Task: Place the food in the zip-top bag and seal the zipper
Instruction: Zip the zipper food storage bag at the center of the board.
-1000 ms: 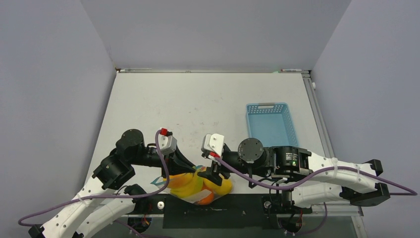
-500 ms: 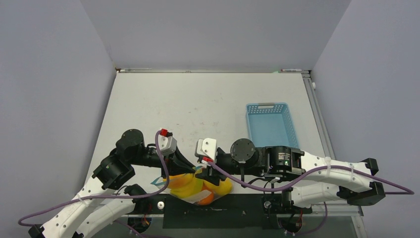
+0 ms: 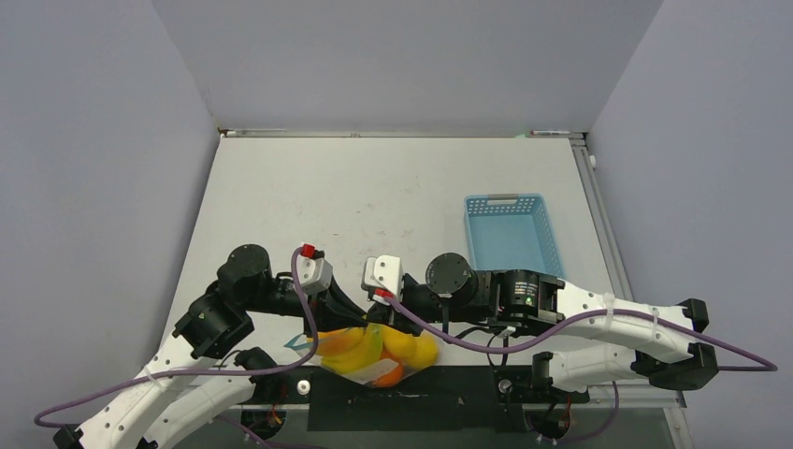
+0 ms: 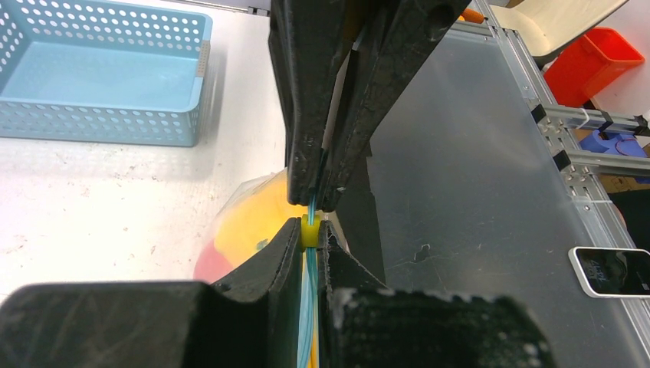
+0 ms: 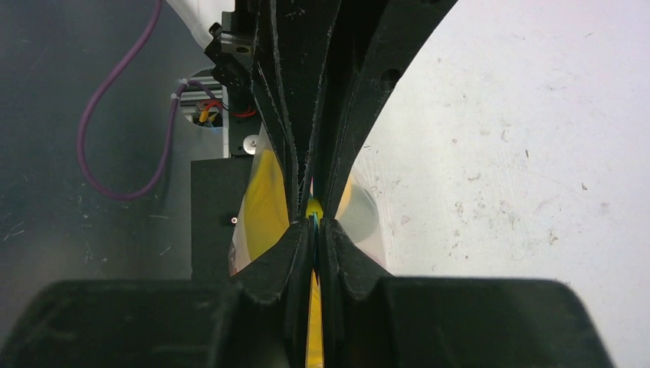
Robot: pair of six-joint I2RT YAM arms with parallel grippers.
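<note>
Both grippers, left gripper [image 4: 309,228] and right gripper [image 5: 313,222], clamped on the zipper [image 4: 311,205]; sealing step.
Fingertips met almost nose to nose along the strip, each pinched tight on it. The bag [image 3: 360,354] sat at the table's near edge between the two arms, food [image 3: 411,348] already inside, yellow and orange showing through the plastic. Loading looked done; how much of the strip was closed could not be told. The next move probably called for one gripper to anchor while the other slid along the strip with a steady pinch, without dragging the bag. White scuffed table [image 3: 374,196], blue basket [image 3: 512,234] beyond the right arm, plain grey walls.
</note>
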